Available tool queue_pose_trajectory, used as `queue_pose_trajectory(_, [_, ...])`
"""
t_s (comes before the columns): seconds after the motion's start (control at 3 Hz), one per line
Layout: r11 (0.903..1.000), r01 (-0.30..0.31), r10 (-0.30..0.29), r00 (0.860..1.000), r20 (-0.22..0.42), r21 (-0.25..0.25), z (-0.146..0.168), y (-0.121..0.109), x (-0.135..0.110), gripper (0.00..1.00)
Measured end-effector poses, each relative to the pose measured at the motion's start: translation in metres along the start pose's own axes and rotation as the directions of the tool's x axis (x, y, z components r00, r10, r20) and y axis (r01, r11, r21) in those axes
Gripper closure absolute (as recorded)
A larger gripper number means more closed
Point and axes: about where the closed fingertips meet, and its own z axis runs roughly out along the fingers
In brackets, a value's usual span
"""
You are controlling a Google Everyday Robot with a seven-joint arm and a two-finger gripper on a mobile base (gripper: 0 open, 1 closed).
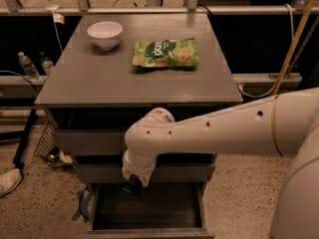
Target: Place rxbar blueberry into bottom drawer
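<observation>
The bottom drawer (pixel 149 231) of the grey cabinet is pulled open at the bottom of the camera view, and its dark inside shows. My gripper (pixel 132 184) hangs under the white wrist, just above the drawer's back left part. It is shut on the rxbar blueberry (pixel 131 188), a small dark navy bar that pokes down below the wrist over the drawer opening. The wrist hides most of the fingers.
On the cabinet top (pixel 99 78) stand a white bowl (pixel 105 34) at the back left and a green snack bag (pixel 166 53) in the middle. Two shut drawers (pixel 84 142) sit above the open one. Bottles (pixel 28 66) and a wire basket (pixel 47 146) stand left of the cabinet.
</observation>
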Motion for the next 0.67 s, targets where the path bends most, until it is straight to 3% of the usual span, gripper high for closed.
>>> queue_pose_trajectory(0.33, [0.9991, -0.016, 0.015, 1.000, 0.025, 0.040, 0.034, 0.005, 0.007, 1.00])
queue_pose_trajectory(0.67, [0.9897, -0.083, 0.074, 0.994, 0.080, 0.116, 0.115, 0.019, 0.028, 1.00])
